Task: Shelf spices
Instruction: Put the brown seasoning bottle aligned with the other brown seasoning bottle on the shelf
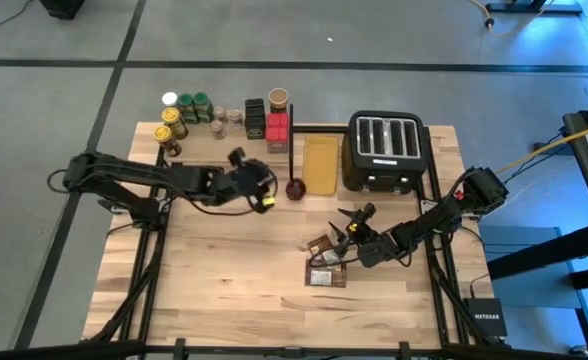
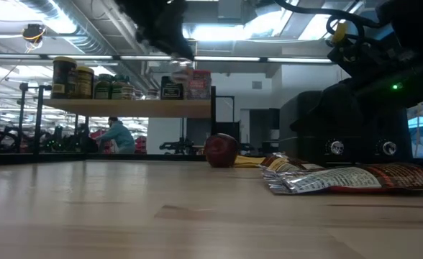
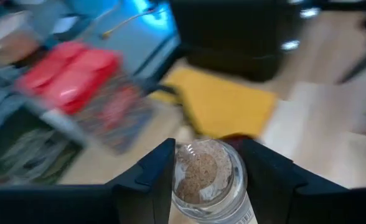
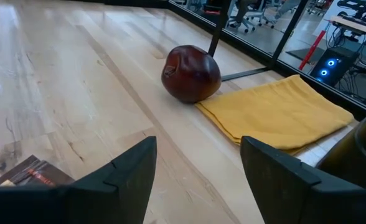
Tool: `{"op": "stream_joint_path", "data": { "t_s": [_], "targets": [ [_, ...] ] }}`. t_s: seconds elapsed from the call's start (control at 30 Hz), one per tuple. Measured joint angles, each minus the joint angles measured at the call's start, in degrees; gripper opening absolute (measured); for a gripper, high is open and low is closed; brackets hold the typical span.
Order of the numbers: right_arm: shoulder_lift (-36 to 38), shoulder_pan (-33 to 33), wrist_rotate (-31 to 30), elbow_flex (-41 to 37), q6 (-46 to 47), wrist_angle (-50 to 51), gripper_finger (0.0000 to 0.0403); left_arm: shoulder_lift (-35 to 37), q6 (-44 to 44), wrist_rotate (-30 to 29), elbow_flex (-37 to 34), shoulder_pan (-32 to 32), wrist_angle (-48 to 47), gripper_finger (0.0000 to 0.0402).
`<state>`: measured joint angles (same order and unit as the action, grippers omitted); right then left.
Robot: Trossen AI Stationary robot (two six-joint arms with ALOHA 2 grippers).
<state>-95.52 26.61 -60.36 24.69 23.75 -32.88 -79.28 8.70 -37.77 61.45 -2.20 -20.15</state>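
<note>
My left gripper hovers just in front of the shelf, shut on a small clear glass jar filled with brown spice. Several spice jars, tins and boxes stand on the light-wood shelf. My right gripper is open and low over the table, right beside the flat brown packets, which lie flat on the tabletop. One packet's corner shows beside its finger. My left gripper pinches the glass jar between its two fingers, one on each side of the round wall. The jar is lifted clear of the table. Which end of the jar faces the camera, I cannot tell.
A dark red round object sits on the table by a yellow cloth. A black toaster stands at the far right. The shelf's black post rises near the red object. Bare wood lies toward the near edge.
</note>
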Motion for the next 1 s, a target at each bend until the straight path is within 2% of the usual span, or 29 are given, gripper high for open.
{"op": "stream_joint_path", "data": {
  "t_s": [0.27,0.37,0.57,0.83,1.0],
  "targets": [
    [0.00,0.01,-0.02,-0.02,0.00,0.02,0.0237,4.53,7.54,-13.43,0.00,3.51,-12.88,0.0154],
    [0.01,0.01,-0.02,0.00,-0.02,0.04,0.0237,4.57,10.35,-16.65,-0.11,5.90,-15.74,0.0155],
    [0.01,0.00,-0.02,-0.02,0.00,0.06,0.0237,4.24,10.66,-17.54,-0.39,12.09,-16.40,0.0156],
    [0.02,0.01,-0.02,-0.02,-0.02,0.22,0.0237,4.22,8.19,-17.34,-6.17,19.09,-6.48,0.0157],
    [-0.01,0.01,-0.02,-0.02,-0.02,0.42,0.0237,3.91,7.39,-16.88,-7.68,21.49,-4.51,0.0157]
  ]
}}
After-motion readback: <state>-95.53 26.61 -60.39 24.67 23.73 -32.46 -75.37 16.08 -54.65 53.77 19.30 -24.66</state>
